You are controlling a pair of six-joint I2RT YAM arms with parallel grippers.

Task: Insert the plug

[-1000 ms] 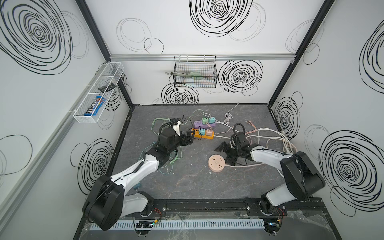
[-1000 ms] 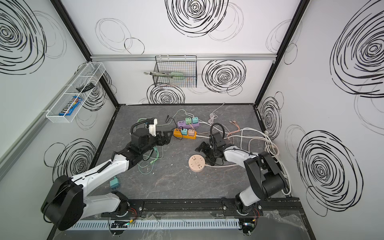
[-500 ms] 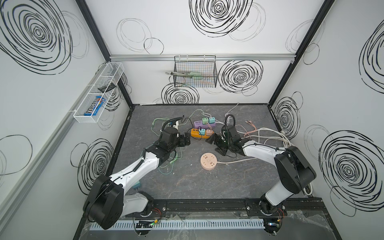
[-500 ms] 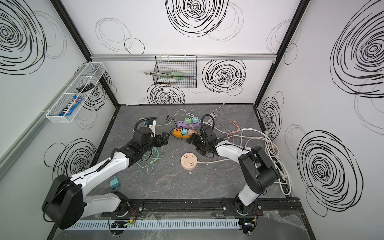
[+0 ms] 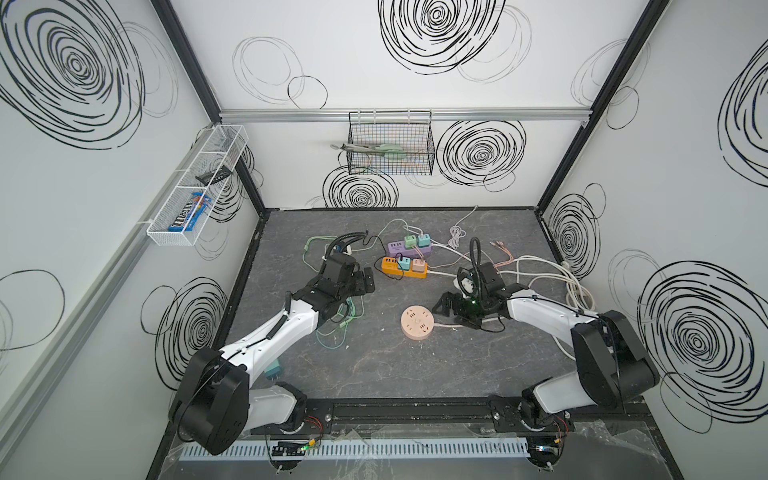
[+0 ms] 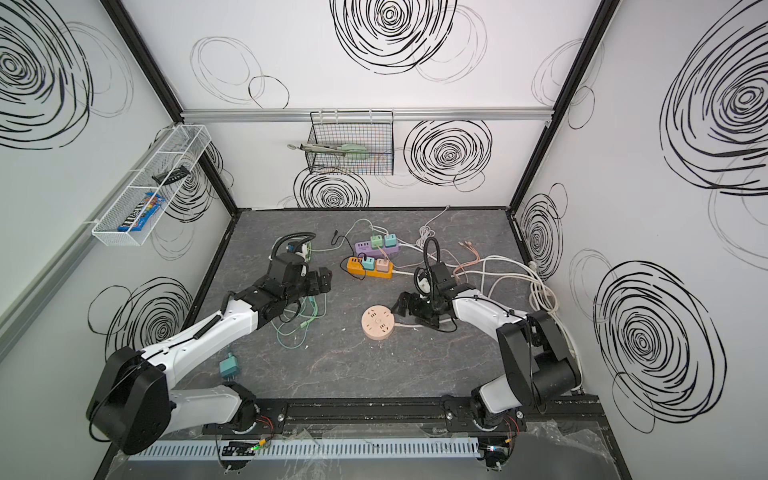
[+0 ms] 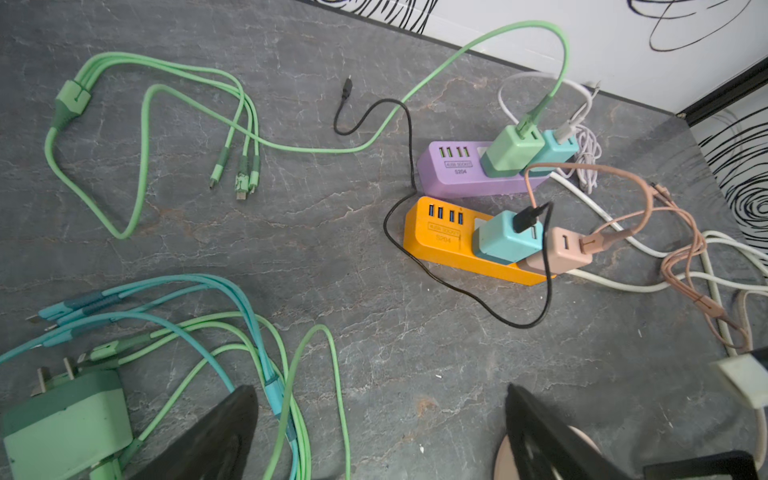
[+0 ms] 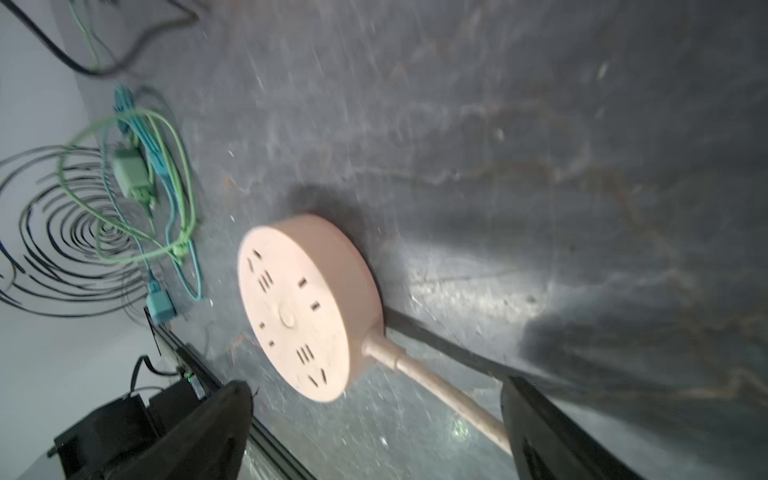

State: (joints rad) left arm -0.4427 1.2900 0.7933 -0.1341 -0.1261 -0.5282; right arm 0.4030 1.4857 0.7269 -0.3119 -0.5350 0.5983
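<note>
**A:** What do both top views give?

**B:** The left pincer (image 5: 368, 281) hangs spread wide and empty over the surface (image 5: 374, 374), just beside the orange strip (image 5: 405, 268). The right pincer (image 5: 446, 304) is spread too, low and empty, next to the round socket (image 5: 417, 328). A teal plug (image 6: 227, 365) lies loose near the left arm's base.

**A:** And the left wrist view?

**B:** The fingers (image 7: 208, 436) stand apart with cables and bare surface between them. The green plug (image 7: 62, 424) lies on its side among green and teal cables (image 7: 266, 332), prongs bare. The orange strip and the purple strip (image 7: 453, 166) each carry two chargers.

**A:** The right wrist view?

**B:** It is blurred. The socket lies face up with nothing plugged in, and its cord (image 8: 436, 386) runs between the spread fingers. The green plug is well apart, beyond it.

**A:** How will the plug handle?

**B:** I'd judge it light, hard and smooth, so it could slip. Take it across the flat sides of the body, clear of the prongs and the cable end. The limp cable may drag, and the light socket may slide when pressed.
</note>
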